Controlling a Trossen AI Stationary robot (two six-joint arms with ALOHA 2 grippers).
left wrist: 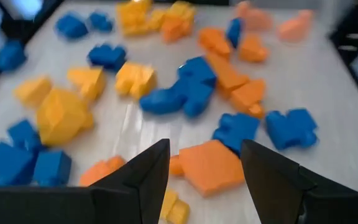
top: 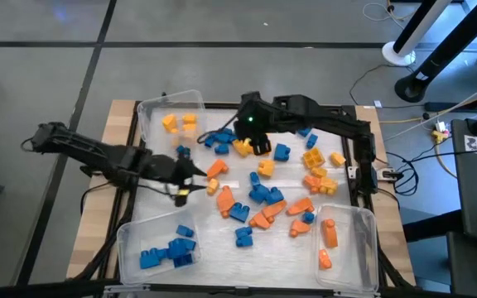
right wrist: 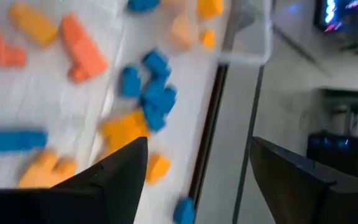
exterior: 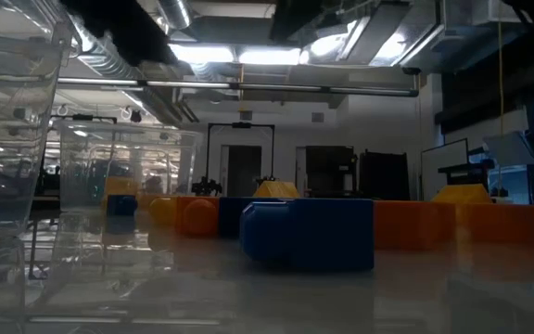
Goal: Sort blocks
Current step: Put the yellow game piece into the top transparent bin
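Blue, orange and yellow blocks (top: pixel 263 194) lie scattered on the white mat. My left gripper (top: pixel 197 175) reaches in from the table's left and hovers open over the mat's left part. In its wrist view the gripper (left wrist: pixel 205 146) has a flat orange block (left wrist: pixel 210 165) on the mat beyond its fingertips and nothing between them. My right gripper (top: pixel 259 141) hangs open above the blocks at the far middle. In its own view the gripper (right wrist: pixel 199 142) holds nothing, and blue and yellow blocks (right wrist: pixel 145 109) lie below it.
Three clear bins stand on the table: one at the far left (top: pixel 147 112) with yellow blocks, one at the near left (top: pixel 127 236) with blue blocks, one at the near right (top: pixel 363 219) with orange blocks. A dark frame (top: pixel 358 178) runs along the mat's right side.
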